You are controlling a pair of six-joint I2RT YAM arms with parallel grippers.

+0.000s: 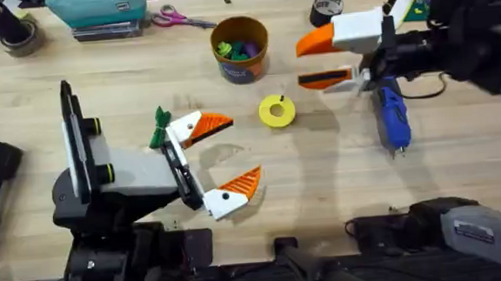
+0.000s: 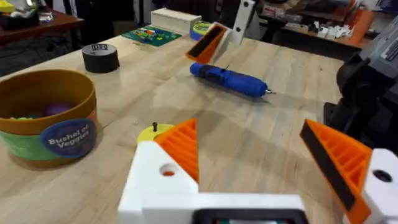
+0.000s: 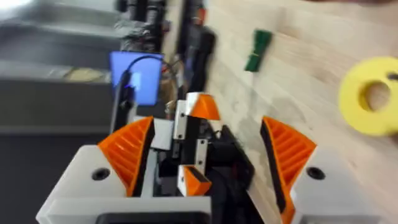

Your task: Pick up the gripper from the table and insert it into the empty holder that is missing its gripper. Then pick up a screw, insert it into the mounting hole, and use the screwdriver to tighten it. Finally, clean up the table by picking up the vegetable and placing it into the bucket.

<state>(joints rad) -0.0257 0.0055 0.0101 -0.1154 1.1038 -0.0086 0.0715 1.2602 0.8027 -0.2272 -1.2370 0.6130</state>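
Screwdriver (image 1: 394,117) — blue, pen-shaped, laid flat on the wooden table (image 1: 461,158) at the right, bit end toward the near edge; nothing grips it. The right gripper (image 1: 326,59) is held just beside its far end, fingers spread wide with nothing between them.

Vegetable (image 1: 160,129) — green, ragged-ended, lying left of centre, touching or just beside the far white finger of the left gripper (image 1: 225,153). That gripper is likewise splayed wide and empty, both fingers bearing orange ribbed pads (image 1: 209,125).

Screw (image 2: 155,126) — small and dark, seen standing on the yellow ring-shaped disc (image 1: 277,111) at the table's middle, between the two grippers.

Bucket (image 1: 240,48) — yellow-orange tub with a blue label band, coloured toys inside, set upright beyond the disc.

Further items at the far edge: black tape roll (image 1: 326,8), pink-handled scissors (image 1: 178,18), teal case (image 1: 97,8).
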